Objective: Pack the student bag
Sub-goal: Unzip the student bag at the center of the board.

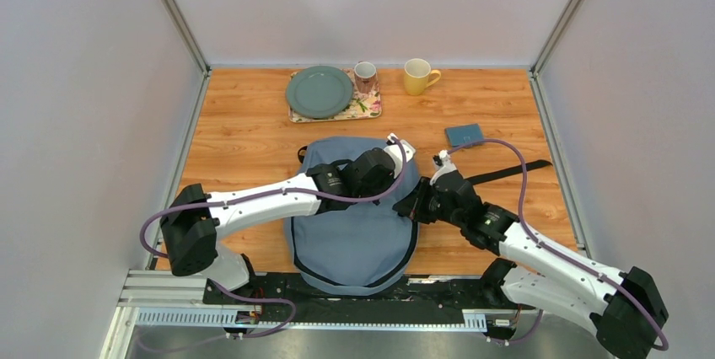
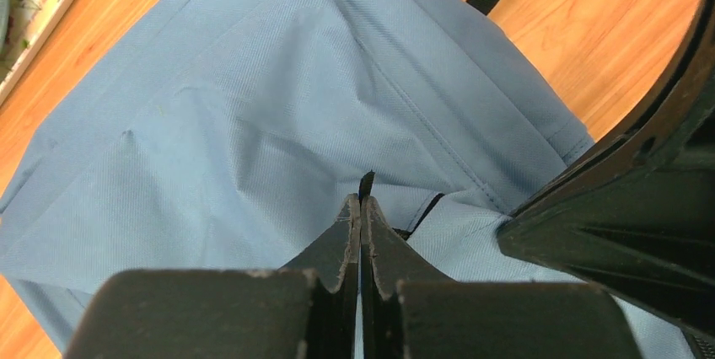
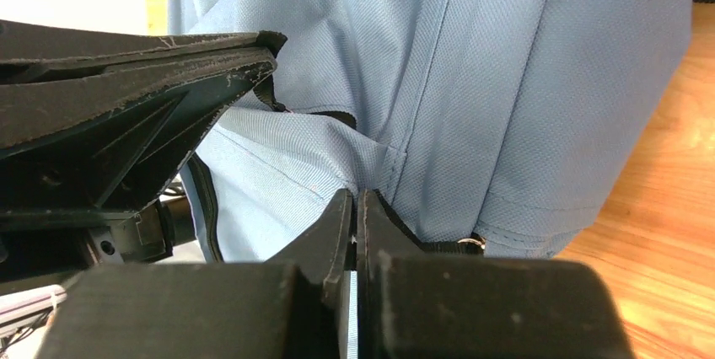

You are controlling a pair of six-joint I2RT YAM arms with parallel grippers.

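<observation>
No text, label, brand or number is legible on anything

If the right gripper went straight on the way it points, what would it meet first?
The bag. The right gripper is shut on a fold of its fabric, so it would likely push straight into it.

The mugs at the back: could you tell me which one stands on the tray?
The pinkish mug, on the floral tray beside the green plate; the yellow mug stands off it.
</observation>
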